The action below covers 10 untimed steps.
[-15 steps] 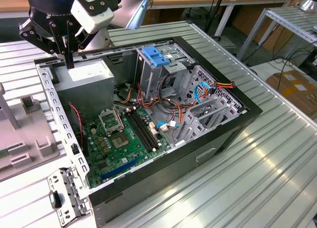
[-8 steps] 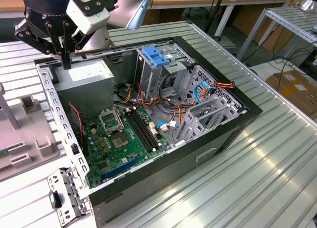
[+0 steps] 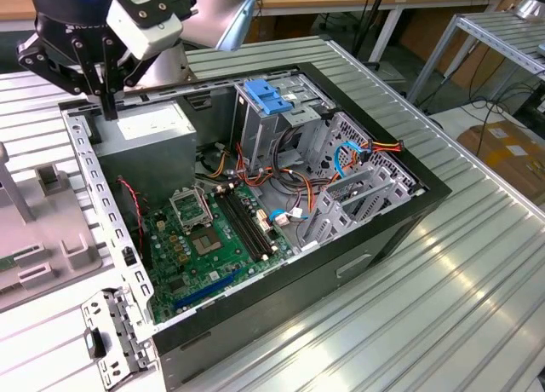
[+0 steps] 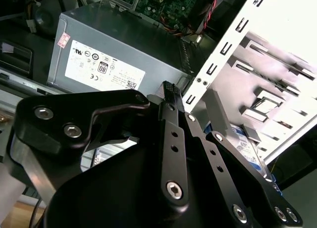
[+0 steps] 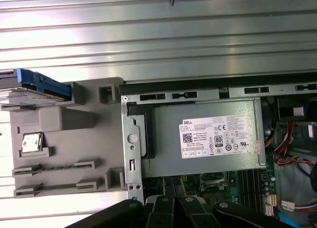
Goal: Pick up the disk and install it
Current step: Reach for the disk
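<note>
Ribbed metal desk [image 3: 477, 264] carries an open computer case [image 3: 375, 239]. My end effector [image 3: 109, 111], pressed together and empty, hangs over the power supply [image 5: 208, 134]. The disk [image 5: 24, 95] lies well apart on a grey fixture [image 5: 69, 153] beside the case.

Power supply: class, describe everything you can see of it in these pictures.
The power supply is a grey metal box lying flat in a corner of the open computer case, beside the motherboard. A white printed sticker faces up. Coloured cables bunch at one end. The hand hangs close above it; contact cannot be told.
</note>
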### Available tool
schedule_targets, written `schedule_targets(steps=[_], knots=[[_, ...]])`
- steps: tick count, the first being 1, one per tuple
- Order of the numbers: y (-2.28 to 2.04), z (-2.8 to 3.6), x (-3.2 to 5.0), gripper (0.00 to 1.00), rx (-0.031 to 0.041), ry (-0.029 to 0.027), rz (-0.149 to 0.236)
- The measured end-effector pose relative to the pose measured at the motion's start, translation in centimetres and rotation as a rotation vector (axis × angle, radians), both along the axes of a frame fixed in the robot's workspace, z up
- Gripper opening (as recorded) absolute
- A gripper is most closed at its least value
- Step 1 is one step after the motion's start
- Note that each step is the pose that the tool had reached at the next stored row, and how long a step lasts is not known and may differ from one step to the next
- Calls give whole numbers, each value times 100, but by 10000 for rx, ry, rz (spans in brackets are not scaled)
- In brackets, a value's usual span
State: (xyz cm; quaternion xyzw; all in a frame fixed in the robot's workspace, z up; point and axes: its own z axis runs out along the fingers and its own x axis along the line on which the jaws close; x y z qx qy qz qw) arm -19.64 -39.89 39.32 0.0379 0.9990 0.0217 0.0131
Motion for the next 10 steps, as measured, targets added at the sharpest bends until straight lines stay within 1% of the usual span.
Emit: schedule_targets(steps=[10], knots=[[0,0,-69,11,0,0,0]])
